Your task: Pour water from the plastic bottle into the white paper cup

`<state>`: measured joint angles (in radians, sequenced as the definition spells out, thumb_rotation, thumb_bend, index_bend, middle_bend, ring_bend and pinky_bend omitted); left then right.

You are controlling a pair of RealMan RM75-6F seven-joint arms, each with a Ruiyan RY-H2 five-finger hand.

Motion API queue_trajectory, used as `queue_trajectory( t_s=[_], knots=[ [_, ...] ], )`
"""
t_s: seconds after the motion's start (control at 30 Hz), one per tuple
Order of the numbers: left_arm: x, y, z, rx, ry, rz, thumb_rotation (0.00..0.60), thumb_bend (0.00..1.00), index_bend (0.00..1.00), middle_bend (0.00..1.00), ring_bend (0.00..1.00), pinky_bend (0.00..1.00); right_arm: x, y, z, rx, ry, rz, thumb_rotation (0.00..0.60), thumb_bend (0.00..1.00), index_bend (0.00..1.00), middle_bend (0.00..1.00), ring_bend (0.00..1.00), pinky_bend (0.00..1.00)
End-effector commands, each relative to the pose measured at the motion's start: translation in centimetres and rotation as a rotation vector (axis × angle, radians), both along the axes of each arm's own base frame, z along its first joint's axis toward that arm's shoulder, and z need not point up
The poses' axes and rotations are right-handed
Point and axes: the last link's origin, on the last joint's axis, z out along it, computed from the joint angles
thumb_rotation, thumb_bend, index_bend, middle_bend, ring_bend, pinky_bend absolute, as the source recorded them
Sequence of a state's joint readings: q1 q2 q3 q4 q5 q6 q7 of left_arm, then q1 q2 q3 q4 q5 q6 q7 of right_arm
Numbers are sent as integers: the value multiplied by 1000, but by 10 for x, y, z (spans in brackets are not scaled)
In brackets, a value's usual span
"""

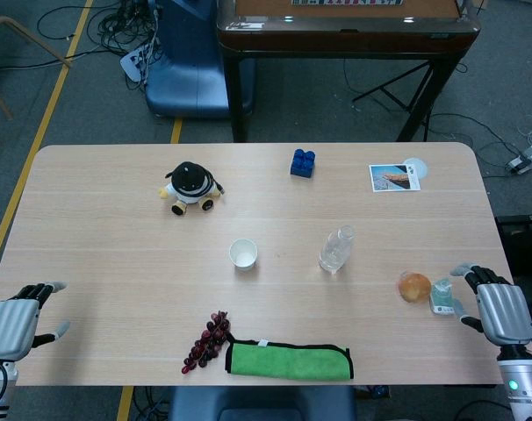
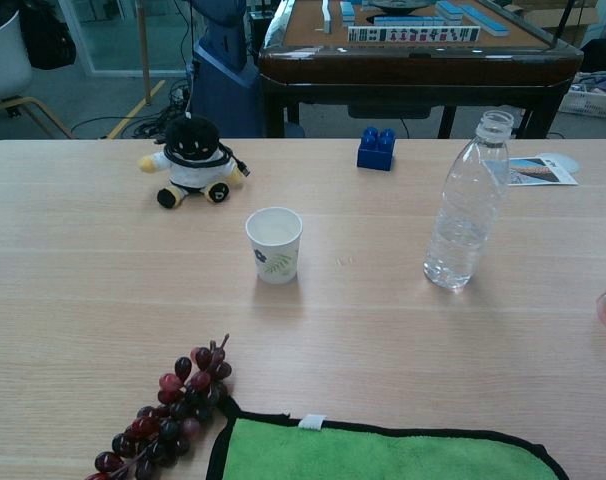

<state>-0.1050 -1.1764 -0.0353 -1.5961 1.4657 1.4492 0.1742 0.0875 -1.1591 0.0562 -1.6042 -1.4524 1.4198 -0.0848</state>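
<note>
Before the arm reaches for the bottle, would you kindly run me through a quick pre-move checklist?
1. Plastic bottle upright, cap off: ok.
2. White paper cup upright, mouth open: ok.
3. Bottle and cup apart, bare table between them: ok.
4. Right robot hand holding nothing, fingers apart: ok.
5. Left robot hand holding nothing, at the table's near left corner: ok.
6. Bread bun and small box close beside the right robot hand: not ok.

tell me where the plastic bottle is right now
The plastic bottle stands upright mid-table, right of the white paper cup in both views, untouched by either hand.
</note>
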Motion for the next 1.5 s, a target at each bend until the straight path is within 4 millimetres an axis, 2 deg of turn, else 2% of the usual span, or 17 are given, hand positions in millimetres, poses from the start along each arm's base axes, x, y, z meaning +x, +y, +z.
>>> queue_trajectory(
  t_s=[0.03,1.5],
  knots=[
    [-1,-1,-1,5,-3,-8,600,152,301,351,335,596,0,-1,0,-3,1,5,600,328,348,283,298,489],
    [3,-3,-3,4,0,-32,600,152,280,330,338,597,2,3,0,-9,4,4,600,327,348,284,297,489]
  ],
)
